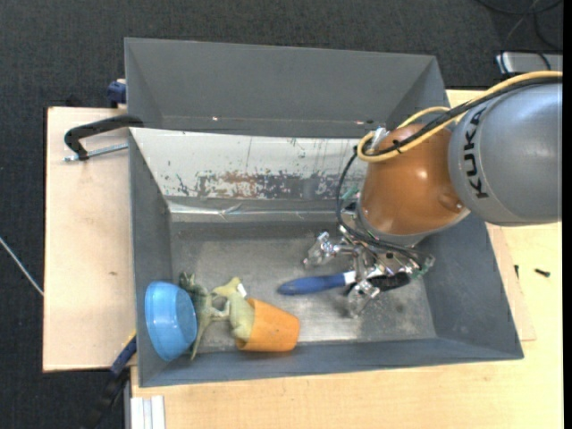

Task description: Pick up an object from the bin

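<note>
Down near the floor of the bin (pixel 268 88), the end effector (pixel 368 280) met the right end of a blue stick-like thing (pixel 308 285) whose long axis ran leftward; whether it was spread or pinching could not be told.

The grey bin (pixel 148 239) holds four loose things in all. Two of them are cups: one blue cup (pixel 170 321) and one orange cup (pixel 271 328). The other two are one pale yellow-green toy figure (pixel 225 300) and one slim blue stick-shaped thing (pixel 309 284).
</note>
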`<state>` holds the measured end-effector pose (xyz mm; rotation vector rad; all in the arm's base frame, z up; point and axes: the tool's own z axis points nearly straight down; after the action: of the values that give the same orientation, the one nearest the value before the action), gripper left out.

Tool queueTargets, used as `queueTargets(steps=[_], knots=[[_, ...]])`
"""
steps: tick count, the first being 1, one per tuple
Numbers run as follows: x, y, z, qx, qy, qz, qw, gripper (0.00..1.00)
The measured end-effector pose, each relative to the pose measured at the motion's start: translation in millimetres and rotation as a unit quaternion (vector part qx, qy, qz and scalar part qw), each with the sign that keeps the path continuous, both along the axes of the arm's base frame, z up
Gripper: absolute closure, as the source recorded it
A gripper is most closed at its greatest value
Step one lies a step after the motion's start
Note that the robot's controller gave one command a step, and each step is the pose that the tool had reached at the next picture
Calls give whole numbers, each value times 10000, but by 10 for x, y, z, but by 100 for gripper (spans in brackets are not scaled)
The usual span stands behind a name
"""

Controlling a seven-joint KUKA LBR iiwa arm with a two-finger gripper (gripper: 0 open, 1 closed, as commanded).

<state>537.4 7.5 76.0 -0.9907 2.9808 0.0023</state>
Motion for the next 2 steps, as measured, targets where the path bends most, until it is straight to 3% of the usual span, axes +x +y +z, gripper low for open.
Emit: queueTargets(steps=[1, 2], knots=[[5, 1, 2, 1, -10, -4, 10000, 100], [-28, -27, 982, -1, -63, 296, 9995, 100]])
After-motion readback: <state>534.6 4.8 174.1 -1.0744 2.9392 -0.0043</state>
